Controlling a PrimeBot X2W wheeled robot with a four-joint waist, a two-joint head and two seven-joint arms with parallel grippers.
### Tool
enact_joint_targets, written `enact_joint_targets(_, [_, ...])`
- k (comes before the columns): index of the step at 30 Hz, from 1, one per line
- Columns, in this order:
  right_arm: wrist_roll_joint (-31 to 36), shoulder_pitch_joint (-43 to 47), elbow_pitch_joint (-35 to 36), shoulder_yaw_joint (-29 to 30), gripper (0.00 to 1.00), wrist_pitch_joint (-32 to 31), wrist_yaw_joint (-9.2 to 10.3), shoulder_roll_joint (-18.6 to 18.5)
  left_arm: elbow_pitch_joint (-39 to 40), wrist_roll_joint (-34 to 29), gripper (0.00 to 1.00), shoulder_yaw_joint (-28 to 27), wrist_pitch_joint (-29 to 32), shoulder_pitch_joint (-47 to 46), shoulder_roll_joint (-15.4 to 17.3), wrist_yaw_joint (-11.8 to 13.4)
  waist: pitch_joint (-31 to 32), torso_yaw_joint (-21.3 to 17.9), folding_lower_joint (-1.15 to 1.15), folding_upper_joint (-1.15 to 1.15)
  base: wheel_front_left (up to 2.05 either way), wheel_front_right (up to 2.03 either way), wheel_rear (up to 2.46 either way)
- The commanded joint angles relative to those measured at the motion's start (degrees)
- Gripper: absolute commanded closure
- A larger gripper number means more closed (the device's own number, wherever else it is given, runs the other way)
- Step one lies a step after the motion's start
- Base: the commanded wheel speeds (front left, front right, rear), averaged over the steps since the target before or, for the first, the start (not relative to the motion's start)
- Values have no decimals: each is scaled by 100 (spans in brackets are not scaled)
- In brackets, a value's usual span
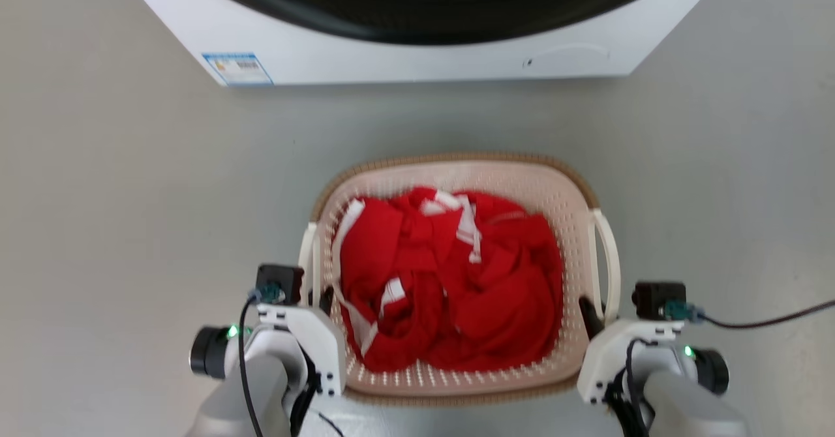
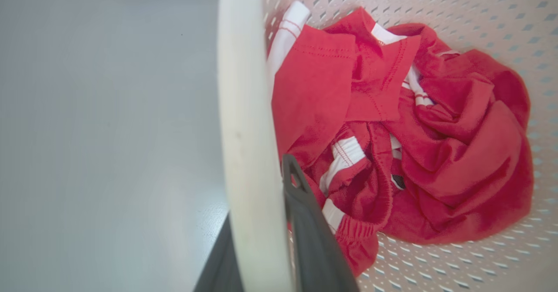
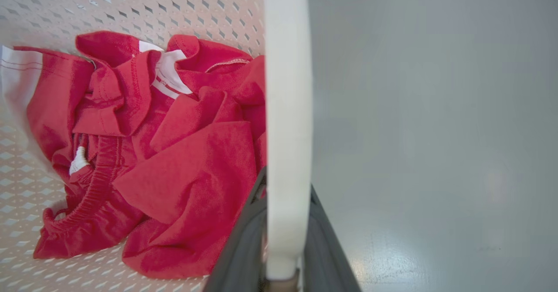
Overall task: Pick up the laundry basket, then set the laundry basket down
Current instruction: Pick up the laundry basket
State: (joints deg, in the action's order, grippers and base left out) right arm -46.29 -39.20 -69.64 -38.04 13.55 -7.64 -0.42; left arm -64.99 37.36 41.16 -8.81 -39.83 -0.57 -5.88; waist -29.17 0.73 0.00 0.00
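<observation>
The laundry basket (image 1: 456, 160), cream and perforated with a brown woven rim, sits in front of me on the grey floor with red and white clothes (image 1: 450, 280) inside. My left gripper (image 1: 318, 299) is shut on its left white handle (image 1: 308, 254). In the left wrist view that handle (image 2: 242, 87) runs between the two dark fingers (image 2: 305, 205) of my left gripper (image 2: 257, 196). My right gripper (image 1: 597, 310) is shut on the right handle (image 1: 610, 254). In the right wrist view that handle (image 3: 287, 87) is pinched between the fingers of my right gripper (image 3: 287, 187). Whether the basket rests on the floor cannot be told.
A white washing machine (image 1: 417, 59) with a dark round door stands a little beyond the basket. Grey floor (image 1: 130, 228) lies on both sides. A dark cable (image 1: 770, 323) trails off to the right from my right wrist.
</observation>
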Motion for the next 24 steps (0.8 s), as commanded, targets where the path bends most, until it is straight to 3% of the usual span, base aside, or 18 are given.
enact_joint_targets(1, [-93, 333, -184, -44, 100, 7, 15, -245, -60, 70, 100, 1, 63, 308, 344, -119, 382, -1, 0, 0, 0, 0, 0])
enact_joint_targets(24, [-451, 1423, -423, -167, 100, -537, 15, -245, 20, 655, 100, 753, 678, 1352, 344, -159, 1928, -104, 0, 0, 0, 0, 0])
